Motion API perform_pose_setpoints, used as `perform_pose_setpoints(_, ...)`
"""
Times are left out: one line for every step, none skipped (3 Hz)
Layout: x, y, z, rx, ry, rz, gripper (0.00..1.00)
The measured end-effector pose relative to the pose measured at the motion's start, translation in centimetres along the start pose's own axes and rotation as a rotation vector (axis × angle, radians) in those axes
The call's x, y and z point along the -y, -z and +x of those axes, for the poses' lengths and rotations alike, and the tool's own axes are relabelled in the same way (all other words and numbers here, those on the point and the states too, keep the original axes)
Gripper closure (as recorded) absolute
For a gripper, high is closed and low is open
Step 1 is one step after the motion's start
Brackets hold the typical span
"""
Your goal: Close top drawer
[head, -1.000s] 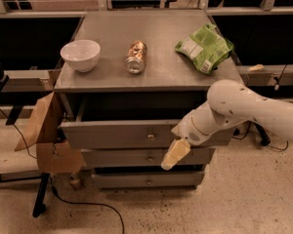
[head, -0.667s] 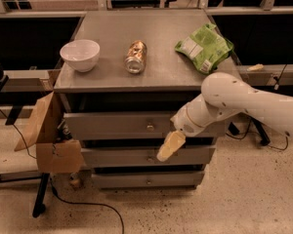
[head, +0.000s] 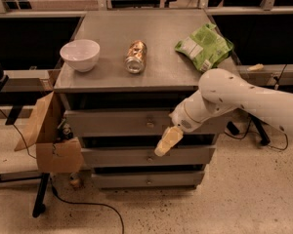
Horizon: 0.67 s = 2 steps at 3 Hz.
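Grey metal worktop [head: 166, 69] is carrying a white bowl [head: 80, 54], a dented can [head: 136, 56] and a crinkly green bag [head: 204, 46]. Beneath it the top drawer [head: 112, 123] is jutting out slightly, its long flat front running left-right. The hand [head: 166, 141] is hanging just before that panel, right of the knob [head: 150, 124], and there's no telling its grip.

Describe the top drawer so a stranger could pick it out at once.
Find the grey cabinet holding a white bowl. Of its three stacked fronts, the top drawer is the highest, a dark gap above it; the gripper hangs at its lower edge, right of its knob.
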State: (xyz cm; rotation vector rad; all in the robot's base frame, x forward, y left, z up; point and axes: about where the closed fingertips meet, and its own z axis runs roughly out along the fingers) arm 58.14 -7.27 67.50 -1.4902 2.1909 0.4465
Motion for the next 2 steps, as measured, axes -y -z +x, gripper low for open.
perform_pose_setpoints(-0.6,0.8,1.7,-0.009,-0.037,-0.035,0.00)
perform_pose_setpoints(-2.0,2.8,3.5,-0.018,-0.058,-0.070,0.00)
